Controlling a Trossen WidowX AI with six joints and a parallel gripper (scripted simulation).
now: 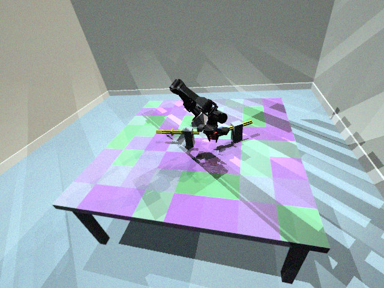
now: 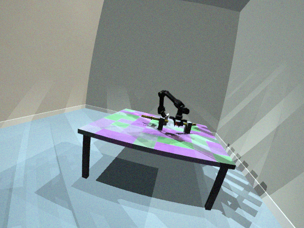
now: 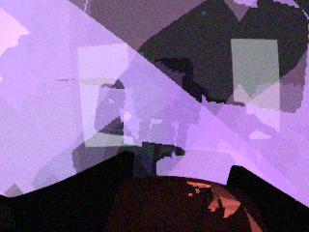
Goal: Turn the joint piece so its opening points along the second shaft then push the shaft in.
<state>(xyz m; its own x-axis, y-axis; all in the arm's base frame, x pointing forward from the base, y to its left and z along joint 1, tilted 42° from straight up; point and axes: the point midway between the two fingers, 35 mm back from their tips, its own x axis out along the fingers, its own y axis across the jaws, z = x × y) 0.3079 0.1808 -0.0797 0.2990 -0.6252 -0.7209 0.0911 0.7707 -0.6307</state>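
The left yellow shaft (image 1: 163, 132) (image 2: 147, 116) has a collar and passes through the left block (image 1: 189, 140) (image 2: 160, 124); its right end stops short of the gripper. The right yellow shaft (image 1: 247, 123) (image 2: 194, 124) runs at an angle through the right block (image 1: 236, 134) (image 2: 187, 128) towards the gripper. My gripper (image 1: 213, 138) (image 2: 177, 124) (image 3: 182, 169) is between the two blocks, above the table, shut on the joint piece. That piece (image 3: 169, 208) shows dark red between the fingers in the wrist view. Its hinges and the direction of its opening are hidden by the gripper and shade.
The black arm (image 1: 194, 96) (image 2: 173, 98) reaches over from behind the blocks. The blocks stand close on both sides of the gripper on the patchwork table (image 1: 204, 213) (image 2: 171, 148). Hard shadows and light streaks cross its top.
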